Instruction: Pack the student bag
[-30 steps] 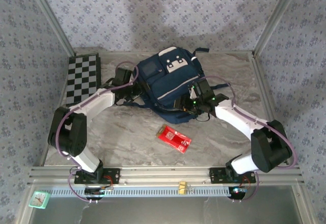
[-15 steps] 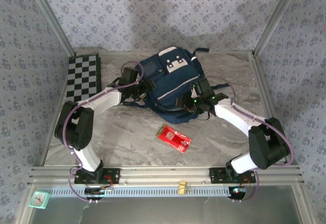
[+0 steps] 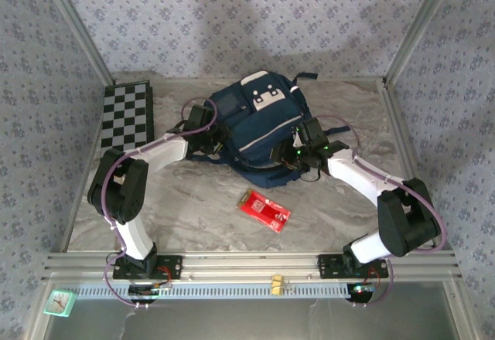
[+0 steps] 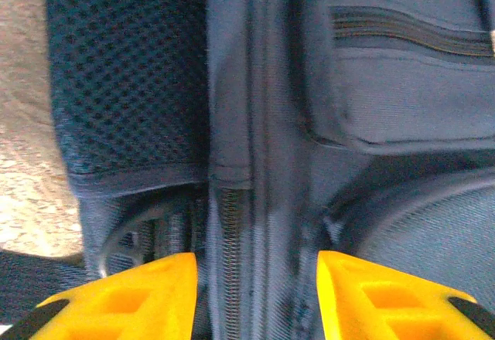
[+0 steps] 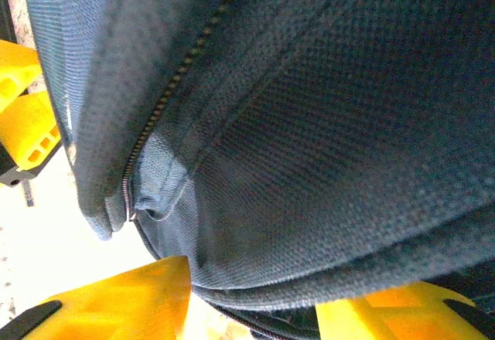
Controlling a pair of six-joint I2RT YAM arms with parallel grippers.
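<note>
Backpack time: student bag lies mid-table, its long axis running away from the bases, flanked by both arms. Left gripper straddles the side zip seam, jaws half apart. Right gripper brackets a fabric fold likewise; pinching or not, I cannot tell. Red packet lies nearer the bases, print unreadable.
</note>
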